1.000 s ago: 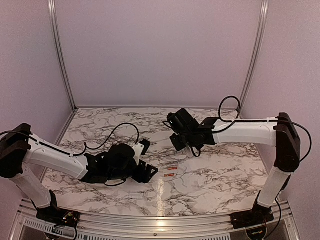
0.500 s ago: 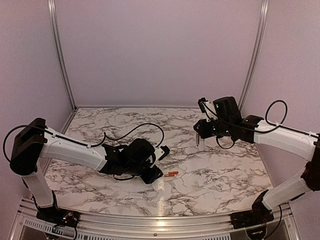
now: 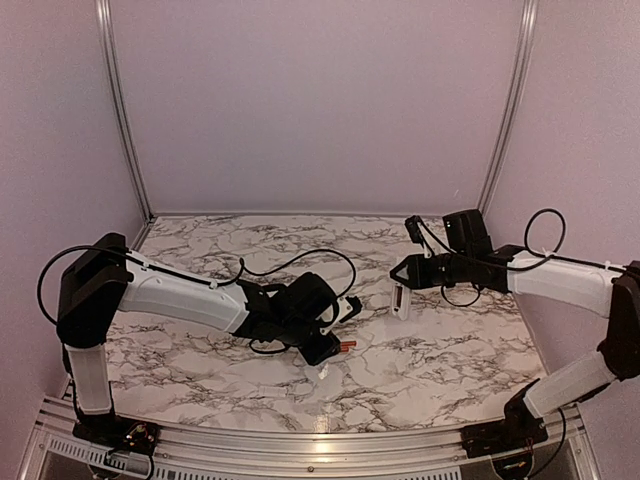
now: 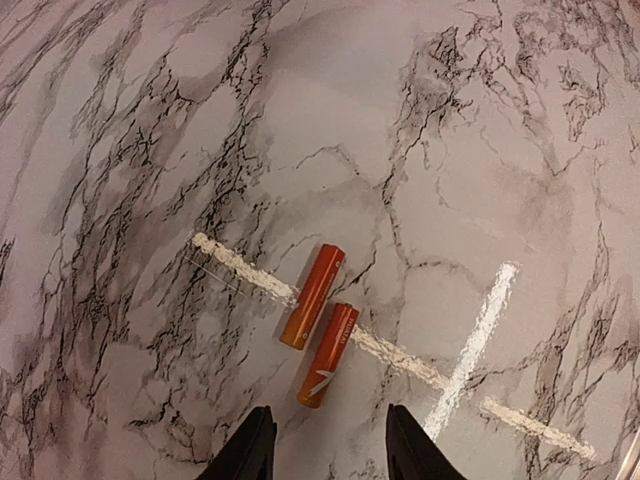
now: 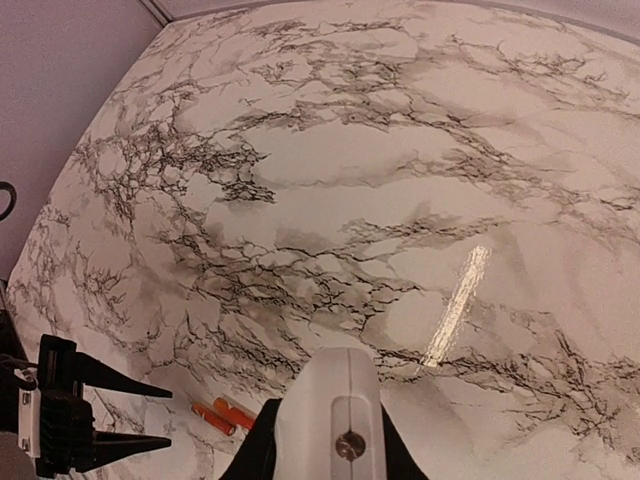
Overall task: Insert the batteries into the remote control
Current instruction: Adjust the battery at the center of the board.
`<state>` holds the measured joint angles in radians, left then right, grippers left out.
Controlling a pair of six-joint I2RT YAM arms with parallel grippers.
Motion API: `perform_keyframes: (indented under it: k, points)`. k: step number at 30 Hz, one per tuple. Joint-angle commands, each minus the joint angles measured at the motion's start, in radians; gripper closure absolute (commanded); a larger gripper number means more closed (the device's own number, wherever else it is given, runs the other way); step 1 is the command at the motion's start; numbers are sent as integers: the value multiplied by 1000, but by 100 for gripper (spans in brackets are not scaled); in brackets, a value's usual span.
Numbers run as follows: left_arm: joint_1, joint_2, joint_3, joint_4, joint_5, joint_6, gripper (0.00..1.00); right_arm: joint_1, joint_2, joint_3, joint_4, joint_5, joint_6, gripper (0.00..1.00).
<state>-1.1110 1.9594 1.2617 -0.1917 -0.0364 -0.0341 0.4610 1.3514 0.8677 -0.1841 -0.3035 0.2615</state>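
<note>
The two batteries lie on the tabletop side by side and staggered lengthwise. In the overhead view they sit at about 6 o'clock from the tabletop's middle, nearer the front rail than the back wall. In the left wrist view they rest across a pale streak, their long axes running from 7 to 1 o'clock. The left gripper hangs just short of them, released, with its fingers spread. The batteries lie at 12 o'clock from the gap between the fingers. At 2 o'clock from the batteries in the overhead view, well apart, the remote control is held up off the tabletop, grasped end-on in the clenched right gripper. From the batteries toward 3 o'clock, marbled surface runs out to the right side wall. Toward 9 o'clock the left arm slants across the tabletop, and the right arm reaches in along the 3 o'clock edge.
</note>
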Motion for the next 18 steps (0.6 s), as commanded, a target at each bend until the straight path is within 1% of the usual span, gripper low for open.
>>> perform_keyframes:
  k: [1, 6, 9, 12, 18]
  points:
    - [14, 24, 16, -51, -5, 8, 60, -5, 75, 14, 96, -105, 28, 100]
    - [20, 32, 0, -35, 1, -16, 60, -5, 179, 41, 172, -143, 52, 100]
    - [26, -7, -51, 22, -22, -61, 58, 0, 236, 59, 219, -173, 69, 100]
    - [32, -47, -112, 84, -24, -97, 57, 16, 277, 74, 247, -172, 78, 100]
    - [32, -91, -217, 180, -12, -173, 57, 54, 358, 126, 281, -156, 93, 100]
